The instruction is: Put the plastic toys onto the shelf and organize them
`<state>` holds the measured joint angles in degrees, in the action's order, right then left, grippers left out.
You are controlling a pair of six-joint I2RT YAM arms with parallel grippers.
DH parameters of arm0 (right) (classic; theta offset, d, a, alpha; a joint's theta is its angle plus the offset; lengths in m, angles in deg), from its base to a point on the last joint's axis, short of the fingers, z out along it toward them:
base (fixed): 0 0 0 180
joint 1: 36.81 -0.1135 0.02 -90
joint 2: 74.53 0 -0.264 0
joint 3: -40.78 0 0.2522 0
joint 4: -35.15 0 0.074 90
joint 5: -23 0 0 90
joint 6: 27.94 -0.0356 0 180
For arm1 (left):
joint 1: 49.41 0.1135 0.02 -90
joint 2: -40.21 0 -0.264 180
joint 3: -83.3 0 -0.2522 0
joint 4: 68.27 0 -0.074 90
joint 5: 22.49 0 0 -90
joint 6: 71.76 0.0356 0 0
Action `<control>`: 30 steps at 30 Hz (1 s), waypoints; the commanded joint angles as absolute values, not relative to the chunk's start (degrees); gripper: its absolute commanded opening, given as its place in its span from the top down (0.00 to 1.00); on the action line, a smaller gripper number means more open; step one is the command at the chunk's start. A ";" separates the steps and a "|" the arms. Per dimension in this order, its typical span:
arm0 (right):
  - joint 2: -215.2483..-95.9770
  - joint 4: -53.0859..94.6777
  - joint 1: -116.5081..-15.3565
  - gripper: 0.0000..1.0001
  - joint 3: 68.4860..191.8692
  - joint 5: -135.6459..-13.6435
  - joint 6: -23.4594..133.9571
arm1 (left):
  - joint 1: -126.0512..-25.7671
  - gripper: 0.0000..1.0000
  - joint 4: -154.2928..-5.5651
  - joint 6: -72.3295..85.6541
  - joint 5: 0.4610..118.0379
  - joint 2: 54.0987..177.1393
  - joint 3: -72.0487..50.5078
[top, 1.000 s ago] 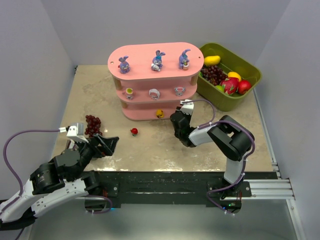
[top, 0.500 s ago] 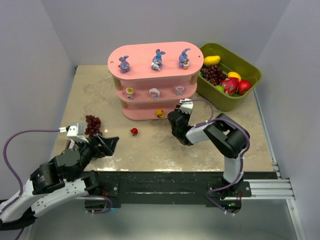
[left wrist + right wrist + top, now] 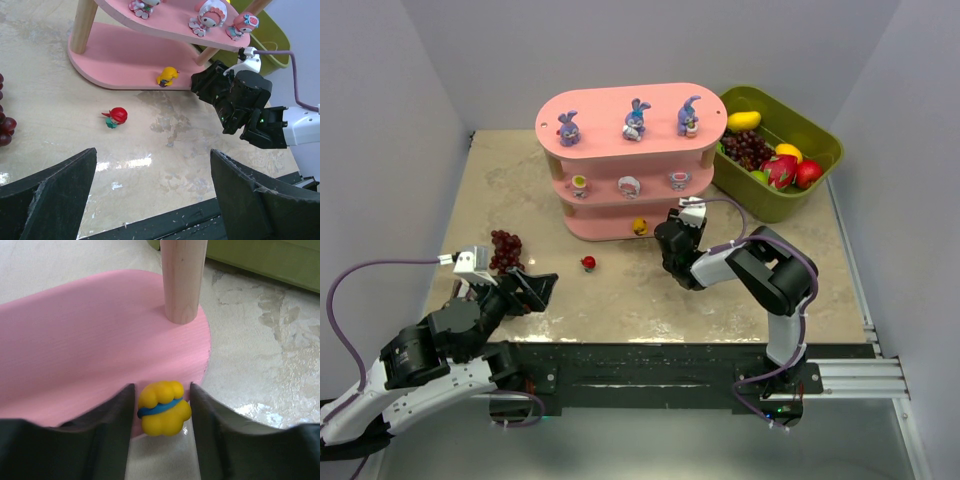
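Observation:
The pink shelf holds three purple-blue bunnies on its top board and three pink-and-white toys on the middle board. A yellow toy sits on the bottom board, and also shows in the left wrist view. A small red toy lies on the table in front. My right gripper is partly open, pointing at the same yellow toy with a blue band, at the front edge of the bottom board, near a wooden post. My left gripper is open and empty, well above the near table.
A dark red grape bunch lies on the table left of the red toy. An olive-green bin with larger fake fruit stands right of the shelf. The table's dark front edge is below my left gripper.
My right gripper has moved a little left and closer to the shelf's bottom board with the yellow toy. The left arm has not moved.

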<state>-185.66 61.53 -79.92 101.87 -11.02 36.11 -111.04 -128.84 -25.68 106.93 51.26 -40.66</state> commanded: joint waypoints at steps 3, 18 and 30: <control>-185.89 59.36 -79.61 0.38 102.00 -15.23 37.54 | -111.11 0.00 -128.00 -26.32 108.38 51.81 -40.40; -178.51 60.85 -79.61 0.24 96.91 -18.22 37.89 | -111.11 0.00 -128.00 -26.41 108.29 51.73 -40.40; -168.94 63.22 -79.52 0.23 90.33 -24.02 38.69 | -111.11 0.01 -127.56 -26.14 107.59 51.11 -40.58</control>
